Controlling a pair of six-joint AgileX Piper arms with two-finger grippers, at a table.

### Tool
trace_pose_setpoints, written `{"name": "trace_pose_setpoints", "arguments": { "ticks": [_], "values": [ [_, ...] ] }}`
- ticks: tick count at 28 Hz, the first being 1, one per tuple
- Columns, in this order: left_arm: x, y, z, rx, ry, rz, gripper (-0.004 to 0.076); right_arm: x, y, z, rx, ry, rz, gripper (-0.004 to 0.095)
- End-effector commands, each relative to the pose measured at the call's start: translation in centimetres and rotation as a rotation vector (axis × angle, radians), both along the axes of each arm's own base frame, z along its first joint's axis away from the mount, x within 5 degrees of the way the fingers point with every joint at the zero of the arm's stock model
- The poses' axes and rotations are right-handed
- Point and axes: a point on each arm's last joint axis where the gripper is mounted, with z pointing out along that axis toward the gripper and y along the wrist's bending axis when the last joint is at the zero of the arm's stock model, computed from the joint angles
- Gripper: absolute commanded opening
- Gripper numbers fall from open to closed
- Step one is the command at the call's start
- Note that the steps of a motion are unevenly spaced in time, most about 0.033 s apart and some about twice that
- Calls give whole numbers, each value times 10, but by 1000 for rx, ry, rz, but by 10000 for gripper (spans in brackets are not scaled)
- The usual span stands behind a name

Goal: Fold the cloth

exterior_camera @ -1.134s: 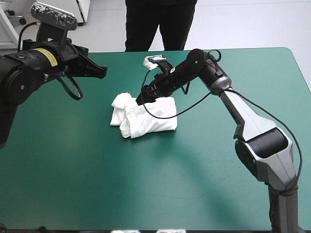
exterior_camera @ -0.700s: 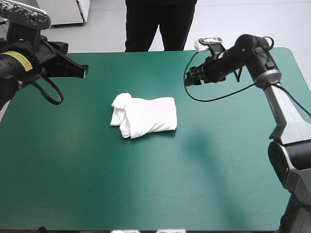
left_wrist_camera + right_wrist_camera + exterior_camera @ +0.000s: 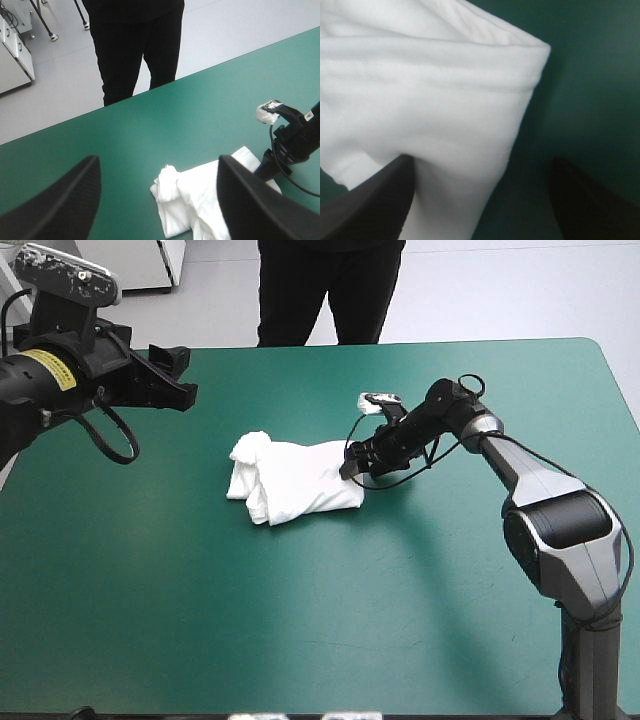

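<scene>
Both pairs of fingers stand wide apart. The left gripper (image 3: pixel 176 378) hangs high. The right gripper (image 3: pixel 349 467) sits at a corner of the folded T-shirt (image 3: pixel 300 483) in the middle of the table (image 3: pixel 180 600). It should straddle that edge fully before pinching.

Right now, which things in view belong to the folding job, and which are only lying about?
Job: T-shirt, a folded bundle; right gripper, fingers open at the bundle's edge; left gripper, fingers open, high and apart from it.
Lying about: nothing seen; only the teal-green table.
</scene>
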Motion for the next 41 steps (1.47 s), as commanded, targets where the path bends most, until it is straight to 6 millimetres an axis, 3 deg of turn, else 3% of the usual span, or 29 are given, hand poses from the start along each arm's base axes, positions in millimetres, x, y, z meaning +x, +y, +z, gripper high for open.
{"name": "trace_pose_setpoints", "arguments": {
  "ticks": [1, 4, 8, 11, 16, 22, 28, 32, 35, 37, 39, 41],
  "values": [
    [-13, 8, 8, -25, -5, 14, 494, -1, 6, 26, 89, -58, -5, 622],
    [-13, 8, 7, -26, -4, 12, 494, 3, 8, 5, 83, 1, -10, 395],
    [-14, 9, 8, -28, -8, 12, 494, 4, 11, -16, 55, 45, 4, 2],
    [-19, 13, 11, -31, -20, 17, 494, 4, -7, -15, -95, 35, 12, -13],
    [-21, 14, 11, -34, -24, 17, 494, 3, -57, 3, -357, 9, -17, -13],
    [-21, 14, 12, -36, -25, 16, 494, -14, -140, 29, -502, 44, -164, -13],
    [-21, 14, 12, -36, -25, 16, 494, -69, -244, 39, -577, 85, -422, -13],
    [-21, 14, 12, -36, -25, 16, 494, -121, -305, 34, -570, 106, -644, -13],
    [-22, 13, 12, -39, -22, 10, 494, -153, -333, 31, -506, 87, -833, -13],
    [-22, 13, 12, -39, -22, 10, 494, -165, -341, 30, -442, 67, -937, -13],
    [-22, 13, 12, -39, -22, 10, 494, -169, -342, 33, -424, 48, -960, 0],
    [-22, 13, 12, -42, -20, 6, 494, -168, -340, 35, -412, 44, -942, 79]
  ]
}}
